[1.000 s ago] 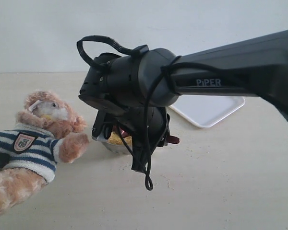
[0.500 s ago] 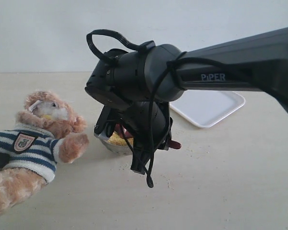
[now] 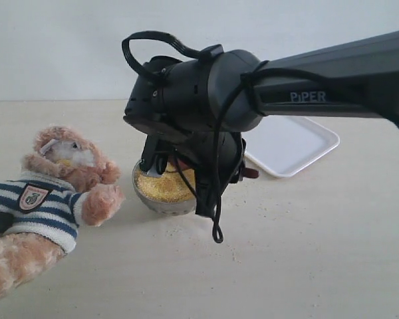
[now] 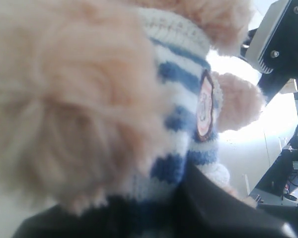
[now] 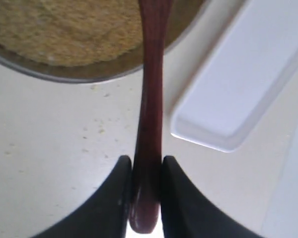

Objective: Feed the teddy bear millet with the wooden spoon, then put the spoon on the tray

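Right pincer (image 5: 146, 171) clamps the wooden spoon (image 5: 151, 74) by its handle end, so its length spans the millet (image 5: 64, 29) for scooping. The tray (image 3: 292, 149) lies at two o'clock. The left pincer is nearly closed on the teddy bear.

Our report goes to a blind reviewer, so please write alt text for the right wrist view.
The right gripper clamps the handle of a dark reddish-brown wooden spoon, which reaches over the rim of a steel bowl of yellow millet. A white tray lies on the pale table beside the bowl.
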